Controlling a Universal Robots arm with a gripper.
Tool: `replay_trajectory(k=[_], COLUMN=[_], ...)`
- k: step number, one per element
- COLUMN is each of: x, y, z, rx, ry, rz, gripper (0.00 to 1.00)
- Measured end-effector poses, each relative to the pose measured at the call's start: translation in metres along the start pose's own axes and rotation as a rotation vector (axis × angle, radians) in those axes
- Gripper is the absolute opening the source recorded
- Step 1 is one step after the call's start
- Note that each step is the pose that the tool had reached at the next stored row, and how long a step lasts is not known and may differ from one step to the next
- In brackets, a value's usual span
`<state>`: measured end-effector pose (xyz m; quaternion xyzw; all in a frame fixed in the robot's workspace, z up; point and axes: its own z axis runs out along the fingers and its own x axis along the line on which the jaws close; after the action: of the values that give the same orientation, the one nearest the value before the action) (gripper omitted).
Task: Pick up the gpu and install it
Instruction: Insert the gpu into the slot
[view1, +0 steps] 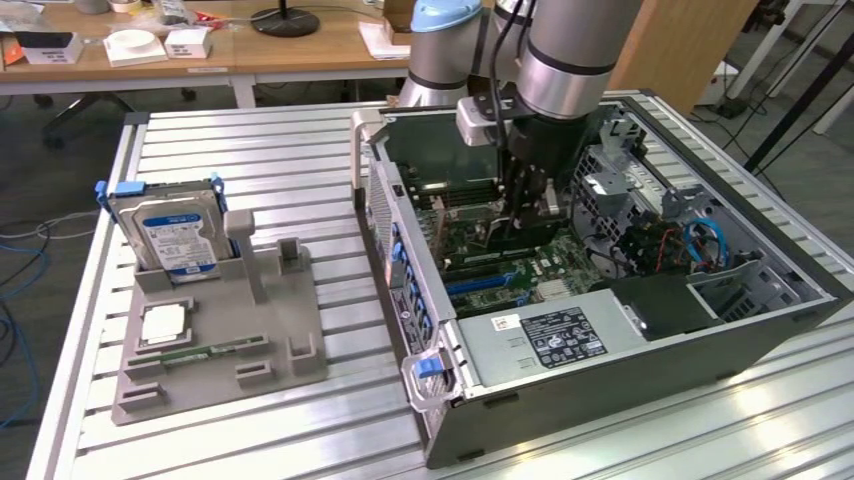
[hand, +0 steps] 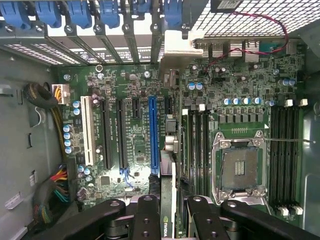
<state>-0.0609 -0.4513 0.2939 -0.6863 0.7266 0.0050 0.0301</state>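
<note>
Fingers (hand: 150, 220) clamped on the gpu (hand: 169, 200), card held edge-on between them, NVIDIA mark on its edge visible in the wrist view. Gripper (view1: 530, 215) is down inside the open computer case (view1: 694, 330), gpu hanging over the motherboard (hand: 135, 100), just beside the long blue slot (hand: 154, 135) and not seated in it. Exterior view: hard drive (view1: 167, 230) stands upright in the grey holder (view1: 214, 340) on the surface (view1: 254, 150), well apart from the case.

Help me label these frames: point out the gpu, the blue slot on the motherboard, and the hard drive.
gpu (hand: 168, 220): wrist view, top edge of the card between the jaws.
blue slot (hand: 153, 135): wrist view, middle of its length.
hard drive (view1: 174, 235): exterior view, blue-white label.
</note>
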Motion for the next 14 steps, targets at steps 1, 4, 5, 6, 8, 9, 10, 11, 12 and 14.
replay_trajectory(k=[1, 4, 5, 6, 8, 9, 10, 11, 12, 14], x=[0.0001, 0.0003, 0.0004, 0.0006, 0.0007, 0.0008, 0.0009, 0.0009, 0.0010, 0.0010], y=[0.0000, 0.0001, 0.0001, 0.0000, 0.0000, 0.0001, 0.0001, 0.0002, 0.0002, 0.0003], z=[0.0002, 0.0011, 0.0014, 0.0017, 0.0026, 0.0031, 0.0036, 0.0041, 0.0046, 0.0046], rx=[0.0000, 0.0001, 0.0001, 0.0001, 0.0001, 0.0001, 0.0001, 0.0001, 0.0001, -0.0001], ry=[0.0000, -0.0002, -0.0002, -0.0001, -0.0003, -0.0004, -0.0002, -0.0002, -0.0002, 0.0001], rz=[0.000, 0.000, 0.000, 0.000, 0.000, 0.000, 0.000, 0.000, 0.000, 0.000], gripper=[0.26, 0.26, 0.26, 0.26, 0.26, 0.26, 0.26, 0.26, 0.26, 0.26])
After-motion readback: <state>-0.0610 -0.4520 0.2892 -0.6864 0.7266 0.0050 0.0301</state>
